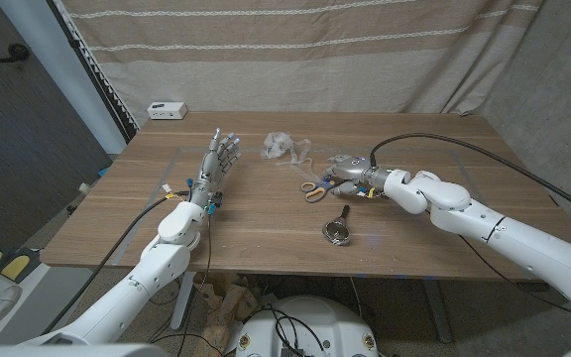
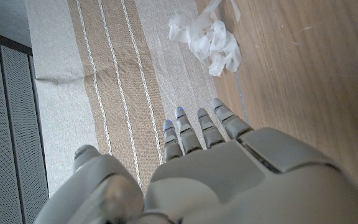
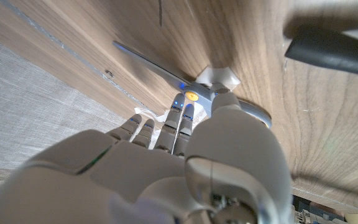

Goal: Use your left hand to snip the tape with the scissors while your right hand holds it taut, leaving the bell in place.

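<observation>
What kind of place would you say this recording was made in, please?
Probably a makeshift lab or test room: a wooden table backed by a hung striped cloth backdrop, with cables under the table's edge.

A desk carries everything. Near its middle, toward the far side, lies a crumpled bundle of tape. To the right of the tape and nearer the front lie the scissors, with the right robot hand over their blades. In front of the scissors, toward the near edge, lies the bell. The left robot hand is left of the tape, apart from it. A small box sits at the desk's far left corner.
</observation>
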{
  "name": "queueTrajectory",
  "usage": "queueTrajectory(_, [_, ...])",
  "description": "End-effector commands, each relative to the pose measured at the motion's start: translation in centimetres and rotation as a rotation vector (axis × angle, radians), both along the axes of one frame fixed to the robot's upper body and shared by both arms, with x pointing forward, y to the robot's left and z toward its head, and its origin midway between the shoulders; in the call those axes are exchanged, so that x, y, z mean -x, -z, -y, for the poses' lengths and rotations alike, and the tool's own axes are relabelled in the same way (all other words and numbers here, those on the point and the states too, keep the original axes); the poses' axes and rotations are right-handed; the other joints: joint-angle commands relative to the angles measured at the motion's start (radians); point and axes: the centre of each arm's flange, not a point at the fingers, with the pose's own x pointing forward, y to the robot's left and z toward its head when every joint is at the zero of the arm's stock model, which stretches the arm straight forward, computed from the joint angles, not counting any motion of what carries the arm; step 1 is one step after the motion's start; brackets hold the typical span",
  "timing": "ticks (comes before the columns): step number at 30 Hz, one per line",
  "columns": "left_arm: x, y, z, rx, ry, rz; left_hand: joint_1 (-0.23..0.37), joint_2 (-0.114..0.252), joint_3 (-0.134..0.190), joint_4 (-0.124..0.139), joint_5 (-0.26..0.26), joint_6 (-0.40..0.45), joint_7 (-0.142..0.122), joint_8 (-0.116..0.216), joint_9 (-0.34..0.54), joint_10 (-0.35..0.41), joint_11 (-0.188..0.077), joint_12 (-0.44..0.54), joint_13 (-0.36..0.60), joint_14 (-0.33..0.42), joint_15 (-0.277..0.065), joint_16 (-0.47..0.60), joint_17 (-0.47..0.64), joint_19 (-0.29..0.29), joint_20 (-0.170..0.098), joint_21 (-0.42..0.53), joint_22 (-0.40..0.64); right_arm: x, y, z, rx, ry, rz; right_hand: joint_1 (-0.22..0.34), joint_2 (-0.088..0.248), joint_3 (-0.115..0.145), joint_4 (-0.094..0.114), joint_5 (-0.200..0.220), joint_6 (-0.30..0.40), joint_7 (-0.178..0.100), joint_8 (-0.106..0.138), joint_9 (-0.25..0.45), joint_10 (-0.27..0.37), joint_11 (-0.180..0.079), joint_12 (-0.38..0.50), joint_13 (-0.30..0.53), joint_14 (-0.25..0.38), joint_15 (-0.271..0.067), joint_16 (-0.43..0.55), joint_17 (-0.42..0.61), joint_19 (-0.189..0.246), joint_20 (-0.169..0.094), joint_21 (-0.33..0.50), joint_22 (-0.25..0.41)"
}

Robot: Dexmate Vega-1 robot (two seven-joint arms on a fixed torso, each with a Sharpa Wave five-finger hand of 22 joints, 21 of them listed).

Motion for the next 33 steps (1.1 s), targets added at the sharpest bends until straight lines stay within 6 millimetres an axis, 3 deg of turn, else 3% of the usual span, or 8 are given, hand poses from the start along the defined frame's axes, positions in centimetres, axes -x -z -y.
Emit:
queueTrajectory(1, [0.0, 0.2, 0.0, 0.006, -0.001, -0.002, 0.002, 0.004, -0.005, 0.001, -0.003, 0.007, -0.002, 0.004, 0.002, 0.008, -0.002, -0.001, 0.005, 0.008, -0.096, 0.004, 0.001, 0.007, 0.000, 0.003, 0.002, -0.2, 1.8, -0.5, 0.022, -0.018, -0.007, -0.005, -0.020, -0.001, 0.006, -0.007, 0.035, -0.004, 0.032, 0.026, 0.036, -0.007, 0.034, 0.026, 0.029, -0.084, 0.012, 0.006, 0.013, -0.001, 0.011, 0.003])
queueTrajectory(14, [-0.3, 0.3, -0.1, 0.006, 0.004, -0.006, -0.001, 0.005, -0.007, 0.002, -0.003, 0.008, -0.001, 0.004, 0.002, 0.009, -0.003, -0.001, 0.005, 0.008, -0.095, 0.004, 0.002, 0.007, -0.001, 0.002, 0.002, -0.5, 2.7, -0.3, 0.006, -0.024, 0.004, -0.005, -0.022, 0.000, 0.012, -0.011, 0.097, -0.026, 0.128, 0.110, 0.118, -0.041, 0.128, 0.109, 0.111, -0.116, 0.033, 0.024, 0.052, 0.012, 0.017, 0.003])
queueTrajectory(19, [-0.3, 0.3, -0.1, 0.007, 0.006, -0.006, -0.002, 0.005, -0.008, 0.002, -0.003, 0.009, -0.001, 0.004, 0.002, 0.008, -0.003, -0.002, 0.005, 0.007, -0.094, 0.004, 0.002, 0.008, -0.002, 0.003, 0.002, -0.5, 2.9, -0.3, -0.001, -0.030, 0.017, -0.003, -0.019, 0.002, 0.013, -0.010, 0.108, -0.028, 0.154, 0.135, 0.140, -0.053, 0.155, 0.133, 0.139, -0.131, 0.043, 0.031, 0.063, 0.016, 0.018, 0.003])
queueTrajectory(25, [-0.4, 0.3, -0.1, 0.007, 0.007, -0.007, -0.004, 0.005, -0.009, 0.003, -0.002, 0.010, 0.000, 0.004, 0.002, 0.009, -0.001, -0.002, 0.005, 0.007, -0.095, 0.004, 0.002, 0.008, 0.000, 0.003, 0.002, -0.4, 3.3, -0.2, -0.029, -0.050, 0.060, 0.031, -0.014, 0.020, 0.001, -0.007, 0.159, -0.038, 0.242, 0.211, 0.208, -0.075, 0.242, 0.211, 0.204, -0.171, 0.069, 0.057, 0.106, 0.022, 0.024, 0.004])
queueTrajectory(31, [-0.5, 0.5, -0.1, 0.008, 0.009, -0.010, -0.006, 0.006, -0.010, 0.003, -0.002, 0.010, -0.002, 0.004, 0.002, 0.008, -0.003, -0.002, 0.005, 0.007, -0.094, 0.004, 0.002, 0.007, 0.000, 0.002, 0.002, -0.5, 3.6, -0.2, -0.048, -0.062, 0.067, 0.090, -0.011, 0.040, -0.013, -0.011, 0.179, -0.050, 0.333, 0.296, 0.300, -0.091, 0.337, 0.295, 0.264, -0.180, 0.096, 0.081, 0.146, 0.013, 0.025, 0.005])
queueTrajectory(32, [-0.5, 0.5, -0.1, 0.009, 0.009, -0.011, -0.006, 0.006, -0.010, 0.004, -0.002, 0.010, -0.002, 0.004, 0.002, 0.007, -0.003, -0.003, 0.005, 0.007, -0.094, 0.004, 0.002, 0.007, 0.001, 0.002, 0.002, -0.5, 3.7, -0.2, -0.054, -0.065, 0.068, 0.107, -0.013, 0.045, -0.015, -0.014, 0.181, -0.053, 0.358, 0.319, 0.324, -0.091, 0.358, 0.314, 0.286, -0.182, 0.105, 0.086, 0.154, 0.008, 0.025, 0.005])
queueTrajectory(33, [-0.5, 0.5, -0.1, 0.009, 0.009, -0.011, -0.007, 0.006, -0.011, 0.004, -0.002, 0.009, -0.003, 0.003, 0.002, 0.007, -0.001, -0.003, 0.005, 0.008, -0.093, 0.004, 0.002, 0.007, 0.000, 0.002, 0.002, -0.5, 3.7, -0.2, -0.060, -0.067, 0.072, 0.109, -0.012, 0.045, -0.015, -0.015, 0.184, -0.055, 0.364, 0.323, 0.330, -0.091, 0.363, 0.318, 0.288, -0.182, 0.106, 0.087, 0.157, 0.004, 0.025, 0.006])
